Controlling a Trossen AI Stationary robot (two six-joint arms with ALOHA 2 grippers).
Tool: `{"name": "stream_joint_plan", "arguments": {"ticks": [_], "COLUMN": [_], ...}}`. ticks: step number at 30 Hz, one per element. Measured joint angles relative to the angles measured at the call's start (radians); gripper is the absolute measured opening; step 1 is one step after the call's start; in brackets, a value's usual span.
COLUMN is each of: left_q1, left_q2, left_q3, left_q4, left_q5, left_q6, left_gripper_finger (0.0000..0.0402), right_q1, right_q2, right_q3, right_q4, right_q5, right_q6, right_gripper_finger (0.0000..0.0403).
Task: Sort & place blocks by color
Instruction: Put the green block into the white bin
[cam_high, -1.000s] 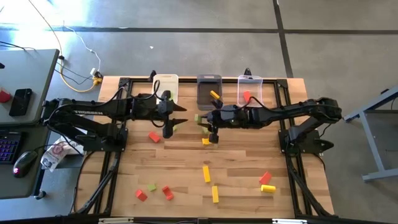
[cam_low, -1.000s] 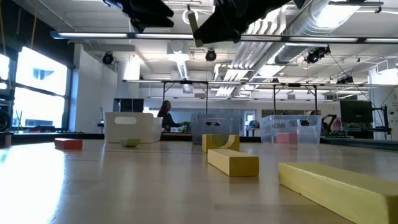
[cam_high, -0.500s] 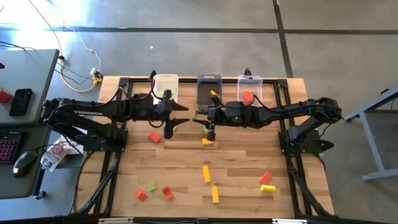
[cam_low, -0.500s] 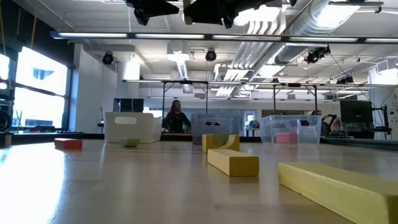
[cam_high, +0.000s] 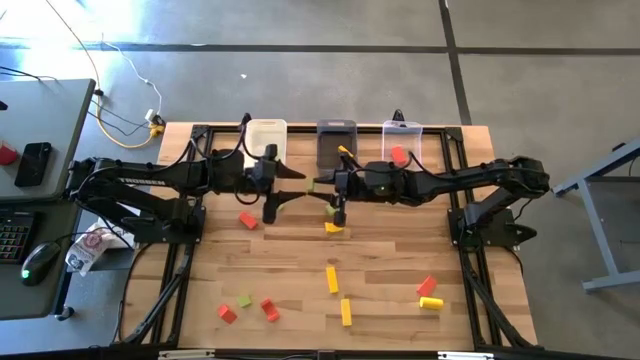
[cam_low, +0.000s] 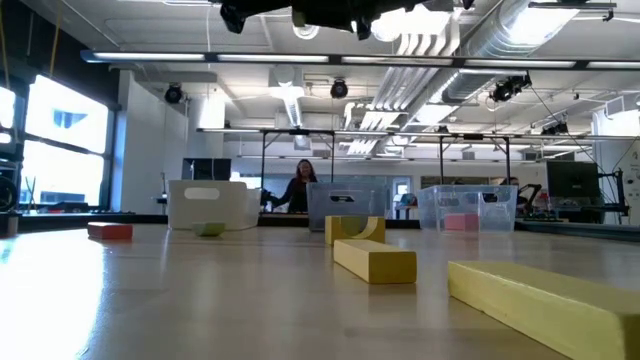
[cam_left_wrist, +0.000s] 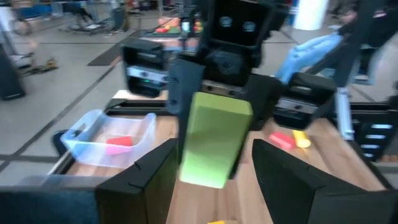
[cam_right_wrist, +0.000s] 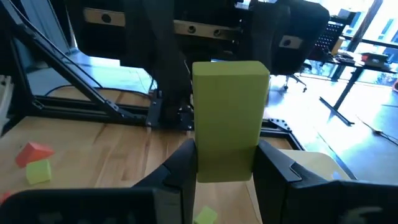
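Blocks: light green block (cam_right_wrist: 229, 118) between dark fingers (cam_right_wrist: 278, 171); yellow bars (cam_high: 332, 279) (cam_high: 346, 312) near centre; red blocks (cam_high: 248, 220) (cam_high: 426, 286) left and right; green cube (cam_high: 243, 300) near left. Bins, far edge: white (cam_high: 266, 130), dark grey (cam_high: 336, 128), clear (cam_high: 402, 131) holding red. Table (cam_high: 390, 250): pale wood planks, black frame.

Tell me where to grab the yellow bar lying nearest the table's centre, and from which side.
Grip the yellow bar at mid-length, across its narrow width, coming straight down from above. It lies flat with nothing close along either long side, so the fingers should fit there. The left tool is open and free; the right tool holds a green block.
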Motion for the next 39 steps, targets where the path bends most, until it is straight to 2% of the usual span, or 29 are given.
{"name": "stream_joint_plan", "arguments": {"ticks": [3, 17, 29, 39], "left_q1": [0.0, -0.021, -0.024, -0.024], "left_q2": [0.0, 0.0, 0.002, 0.071], "left_q3": [0.0, 0.0, 0.0, 0.0], "left_q4": [0.001, 0.075, 0.128, 0.211], "left_q5": [0.033, 0.035, 0.035, 0.027], "left_q6": [0.0, 0.0, 0.037, 0.071], "left_gripper_finger": [0.0195, 0.0195, 0.0195, 0.0195], "right_q1": [0.0, 0.0, 0.0, 0.0], "right_q2": [0.0, 0.0, 0.0, 0.008], "right_q3": [0.0, 0.0, 0.0, 0.001], "right_q4": [0.02, 0.037, 0.119, 0.124], "right_q5": [-0.03, -0.1, -0.118, -0.113], "right_q6": [0.004, 0.026, 0.056, 0.071], "right_gripper_finger": [0.0095, 0.0095, 0.0095, 0.0095]}}
